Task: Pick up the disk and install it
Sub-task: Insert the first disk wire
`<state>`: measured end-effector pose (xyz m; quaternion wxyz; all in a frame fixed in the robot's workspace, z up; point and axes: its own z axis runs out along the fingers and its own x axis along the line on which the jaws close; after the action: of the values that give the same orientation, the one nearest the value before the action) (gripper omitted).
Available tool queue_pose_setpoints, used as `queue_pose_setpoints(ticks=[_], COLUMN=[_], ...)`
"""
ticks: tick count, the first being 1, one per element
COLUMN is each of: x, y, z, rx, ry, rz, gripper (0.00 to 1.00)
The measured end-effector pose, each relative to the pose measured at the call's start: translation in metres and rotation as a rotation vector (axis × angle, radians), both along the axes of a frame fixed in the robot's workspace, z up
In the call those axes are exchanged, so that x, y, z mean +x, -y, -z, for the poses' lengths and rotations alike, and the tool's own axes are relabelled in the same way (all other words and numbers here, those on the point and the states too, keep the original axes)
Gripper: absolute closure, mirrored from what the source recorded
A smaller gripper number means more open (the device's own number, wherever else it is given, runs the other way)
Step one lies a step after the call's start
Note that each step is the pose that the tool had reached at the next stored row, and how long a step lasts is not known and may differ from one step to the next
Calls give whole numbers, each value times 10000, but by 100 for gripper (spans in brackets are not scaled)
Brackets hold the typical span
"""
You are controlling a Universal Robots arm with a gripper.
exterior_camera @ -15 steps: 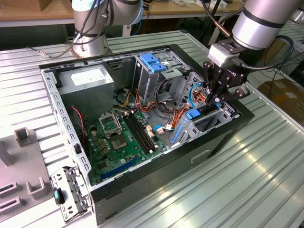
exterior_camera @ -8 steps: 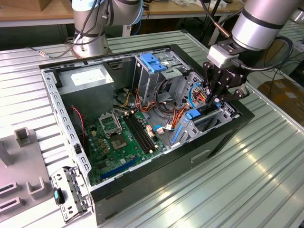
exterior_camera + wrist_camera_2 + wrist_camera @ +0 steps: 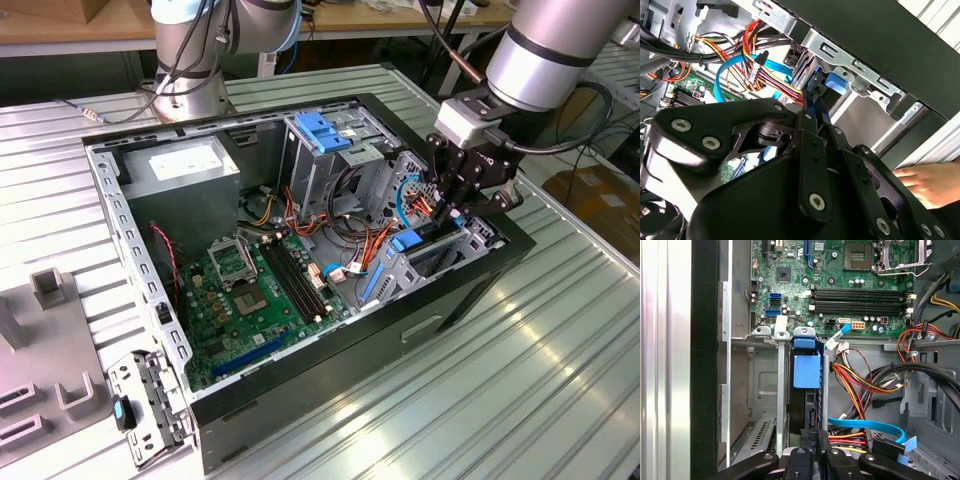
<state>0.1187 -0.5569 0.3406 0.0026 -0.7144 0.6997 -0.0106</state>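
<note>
An open computer case (image 3: 300, 420) lay on its side on a ribbed metal table (image 3: 520, 380), its green motherboard (image 3: 250, 300) facing up. The robot arm reached down into the drive bay at the case's edge on the exterior view's right, and its black gripper (image 3: 458, 205) hung just above the bay.

In the first wrist view the disk (image 3: 811, 405) stood on edge in a narrow slot between metal rails, with a blue plastic tab (image 3: 806, 371) on its far end and most of its dark body hidden by the rails. The gripper (image 3: 818, 450) met the disk's near edge, its fingers close together on either side of that thin edge. They appeared to be pinching the disk, though the contact itself sat partly out of sight.

Red, yellow and orange wires (image 3: 860, 385) and a blue flat cable (image 3: 865, 424) ran just beside the slot. In the second wrist view a person's hand (image 3: 927, 182) rested outside the case wall, near the gripper's linkage.

By my reading, the pick-up was done and the install step was in hand, with the disk partway into its slot. Seating it would call for a straight push along the rails, with the disk kept square and the nearby cables not snagged.
</note>
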Motion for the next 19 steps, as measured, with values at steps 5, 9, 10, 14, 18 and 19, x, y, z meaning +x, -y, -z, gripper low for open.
queue_pose_setpoints(ticks=[5,9,10,14,18,19], x=[0,1,1,1,1,1], y=[0,0,0,0,0,0], z=[2,-77,-96,-105,-108,-108], rx=[5,2,2,6,4,3], ry=[0,1,1,1,1,1], rz=[2,2,2,3,2,2], gripper=[82,76,76,77,89,89])
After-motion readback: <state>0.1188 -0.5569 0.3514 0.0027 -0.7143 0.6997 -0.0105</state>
